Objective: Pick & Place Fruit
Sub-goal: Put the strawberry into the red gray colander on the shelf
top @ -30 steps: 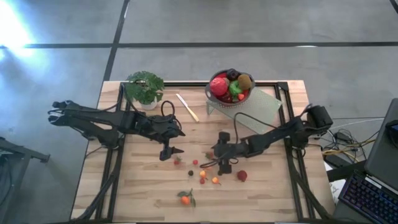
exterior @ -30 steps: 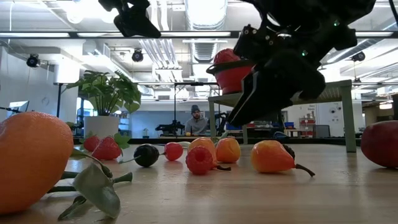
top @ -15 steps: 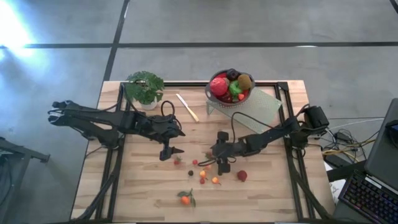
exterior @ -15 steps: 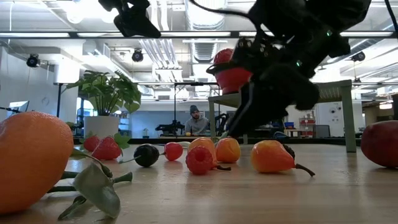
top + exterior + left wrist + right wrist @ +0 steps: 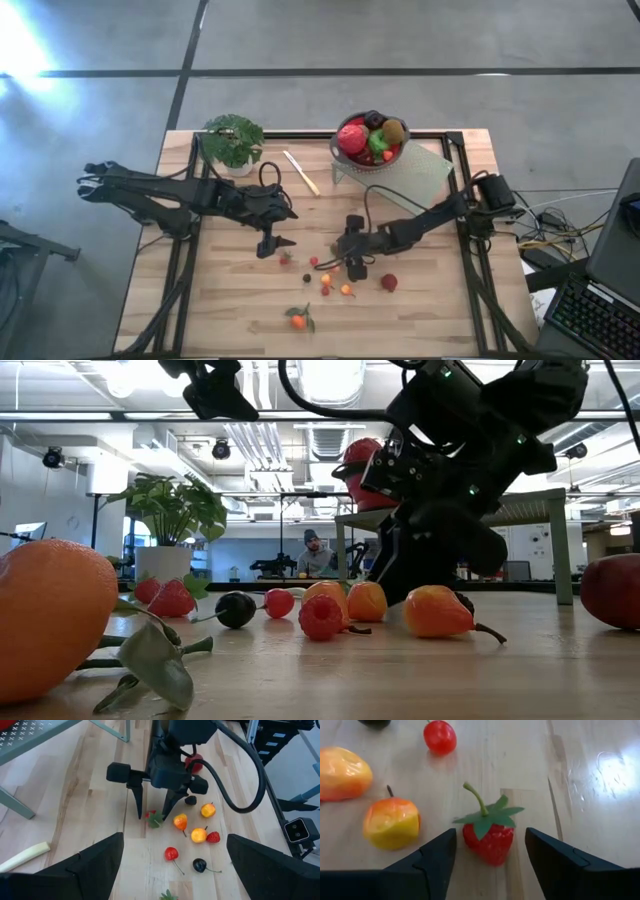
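The left gripper point(image 5: 277, 243) hangs wide open at nine o'clock of the scattered fruit point(image 5: 328, 281). The right gripper point(image 5: 151, 811), jaws parted, straddles a strawberry point(image 5: 487, 836) without touching it. More fruit fills the bowl point(image 5: 369, 160) at twelve o'clock.

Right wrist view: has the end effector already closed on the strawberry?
No: the strawberry sits on the table between the right end effector's fingers, with gaps visible on both sides.
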Action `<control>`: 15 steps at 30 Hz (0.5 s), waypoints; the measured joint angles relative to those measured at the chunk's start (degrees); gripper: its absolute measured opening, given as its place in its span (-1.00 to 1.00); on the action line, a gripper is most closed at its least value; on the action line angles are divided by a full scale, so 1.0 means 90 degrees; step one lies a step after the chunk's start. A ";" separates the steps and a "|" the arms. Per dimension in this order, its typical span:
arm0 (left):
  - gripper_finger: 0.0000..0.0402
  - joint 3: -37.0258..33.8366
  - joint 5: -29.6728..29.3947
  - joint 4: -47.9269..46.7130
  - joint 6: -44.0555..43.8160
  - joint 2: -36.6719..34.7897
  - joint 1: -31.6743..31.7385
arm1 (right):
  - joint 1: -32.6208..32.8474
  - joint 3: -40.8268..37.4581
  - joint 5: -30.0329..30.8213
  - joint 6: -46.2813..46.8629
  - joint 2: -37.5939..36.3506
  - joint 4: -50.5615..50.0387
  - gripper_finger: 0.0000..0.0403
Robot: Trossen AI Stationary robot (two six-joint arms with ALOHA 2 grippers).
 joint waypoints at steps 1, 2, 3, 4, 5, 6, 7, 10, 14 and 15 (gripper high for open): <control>0.79 0.0000 -0.0002 -0.0002 0.0000 0.0000 0.0001 | 0.0000 0.0009 -0.0002 -0.0009 0.0017 0.0009 0.10; 0.79 0.0000 -0.0001 0.0000 0.0000 0.0000 0.0001 | 0.0002 0.0014 0.0000 -0.0036 0.0020 0.0010 0.07; 0.79 0.0000 -0.0001 -0.0001 0.0000 0.0000 0.0002 | 0.0002 0.0016 0.0002 -0.0050 0.0020 0.0011 0.03; 0.79 0.0000 0.0000 -0.0001 0.0000 0.0000 0.0002 | 0.0002 0.0016 0.0002 -0.0055 0.0020 0.0013 -0.01; 0.79 0.0000 0.0000 -0.0001 0.0000 0.0000 0.0002 | 0.0000 0.0016 -0.0002 -0.0058 0.0020 0.0010 -0.05; 0.79 0.0000 0.0000 -0.0001 0.0000 0.0000 0.0001 | 0.0002 0.0016 0.0004 -0.0094 0.0018 0.0014 -0.09; 0.79 0.0000 0.0000 -0.0001 0.0000 0.0000 0.0000 | 0.0002 0.0016 0.0004 -0.0131 0.0017 0.0023 -0.14; 0.79 0.0000 -0.0001 -0.0001 0.0000 0.0000 0.0002 | 0.0002 0.0016 0.0000 -0.0159 0.0017 0.0063 -0.29; 0.79 0.0000 -0.0001 0.0000 0.0000 0.0000 0.0000 | 0.0002 0.0016 -0.0003 -0.0268 -0.0026 0.0077 -0.43; 0.79 0.0000 0.0000 -0.0001 0.0000 0.0000 0.0000 | 0.0002 0.0016 -0.0003 -0.0295 -0.0069 0.0075 -0.43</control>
